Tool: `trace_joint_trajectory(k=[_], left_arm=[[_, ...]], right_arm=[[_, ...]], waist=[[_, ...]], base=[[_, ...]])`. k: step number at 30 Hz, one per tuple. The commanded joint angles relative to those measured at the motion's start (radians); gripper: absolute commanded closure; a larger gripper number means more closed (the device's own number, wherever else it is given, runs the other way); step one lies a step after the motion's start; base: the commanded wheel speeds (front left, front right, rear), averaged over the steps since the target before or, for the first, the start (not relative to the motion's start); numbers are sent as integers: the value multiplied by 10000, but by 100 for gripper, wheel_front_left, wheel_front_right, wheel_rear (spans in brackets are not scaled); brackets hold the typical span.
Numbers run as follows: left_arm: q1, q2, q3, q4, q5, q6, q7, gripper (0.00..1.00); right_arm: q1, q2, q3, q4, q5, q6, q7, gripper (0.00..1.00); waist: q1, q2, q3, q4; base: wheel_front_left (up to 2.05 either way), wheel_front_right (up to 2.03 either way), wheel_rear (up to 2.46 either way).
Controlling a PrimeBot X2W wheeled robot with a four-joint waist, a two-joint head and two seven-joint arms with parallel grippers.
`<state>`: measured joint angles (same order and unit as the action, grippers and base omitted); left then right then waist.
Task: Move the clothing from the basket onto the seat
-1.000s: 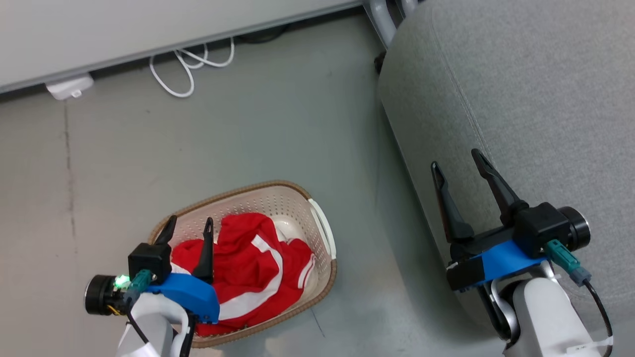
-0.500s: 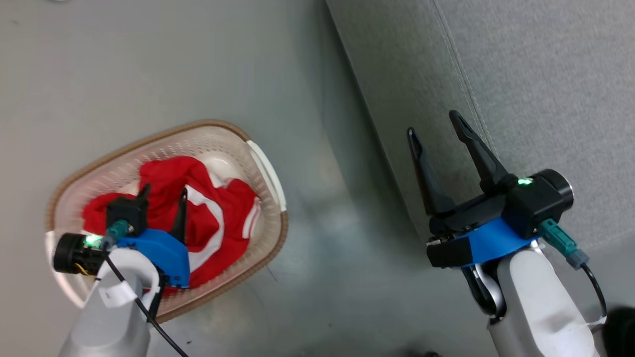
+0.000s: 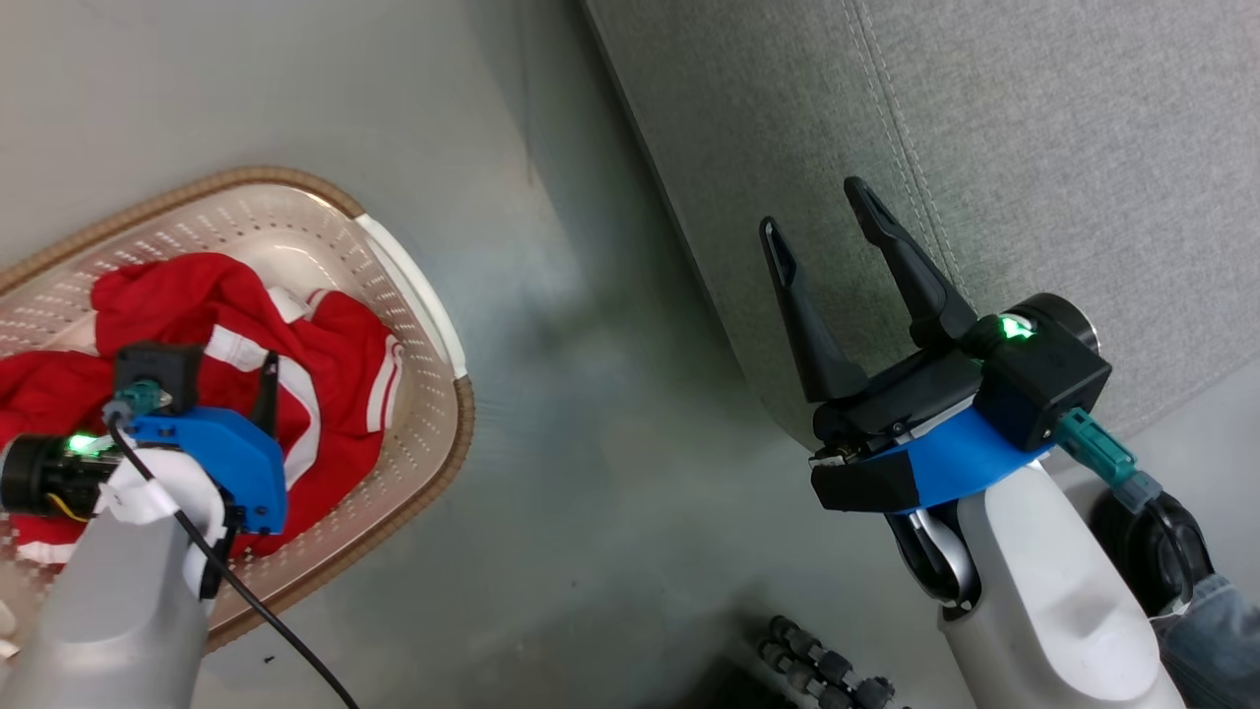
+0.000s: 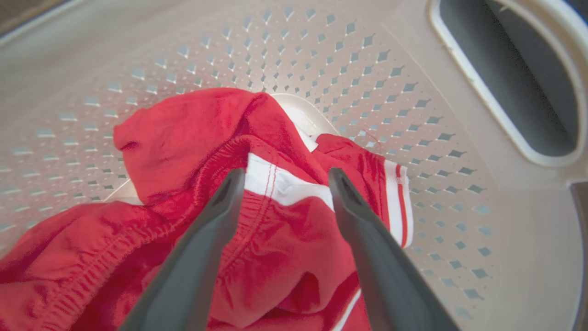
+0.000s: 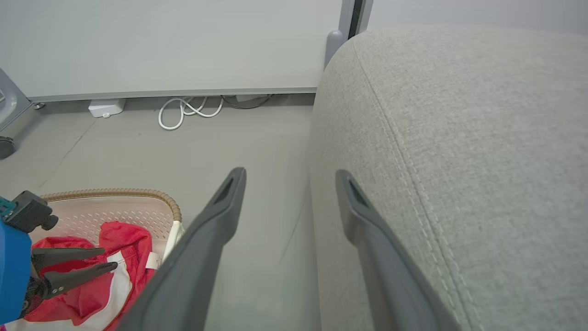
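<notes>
The clothing point(image 3: 335, 364), red with white stripes, lies bunched inside the basket point(image 3: 438, 345). It fills the middle of the basket and leaves the perforated wall by the white handle bare. The basket stands on the grey floor point(image 3: 591, 473), its handle end turned toward the seat point(image 3: 1063, 148), with a strip of bare floor between the two.

The left fingers point(image 4: 202, 239) stand wide apart and reach down into the basket, right over the heap. Seen from the left wrist, their tips sit on either side of a broad white stripe that crosses a gathered red waistband. Whether the tips touch the cloth cannot be told, and no fold is pinched between them.

The right fingers point(image 3: 799, 310) are also spread wide. They hang at the seat's rounded outer edge, close to its stitched seam, pointing along the cushion. From the right wrist, one finger shows over the floor and the other against the seat's side. Past them, a white cable point(image 5: 183, 112) lies looped on the floor at the foot of a pale wall panel point(image 5: 174, 46).
</notes>
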<state>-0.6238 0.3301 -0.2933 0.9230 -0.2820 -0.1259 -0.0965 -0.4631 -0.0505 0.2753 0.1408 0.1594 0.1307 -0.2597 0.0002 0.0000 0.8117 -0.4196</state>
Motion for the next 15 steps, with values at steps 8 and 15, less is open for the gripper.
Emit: trace_joint_trajectory(k=[8, 15], left_arm=[[-601, 299, 60, 505, -76, 216, 405, 0], [-925, 227, -32, 1026, -76, 576, 844, 0]], right_arm=[[-133, 3, 60, -296, 240, 1, -66, 0], [-10, 3, -42, -458, 155, 1, -64, 0]], waist=[[-2, 0, 535, -242], [-2, 0, 718, -129]], base=[[0, 0, 0], [0, 0, 0]])
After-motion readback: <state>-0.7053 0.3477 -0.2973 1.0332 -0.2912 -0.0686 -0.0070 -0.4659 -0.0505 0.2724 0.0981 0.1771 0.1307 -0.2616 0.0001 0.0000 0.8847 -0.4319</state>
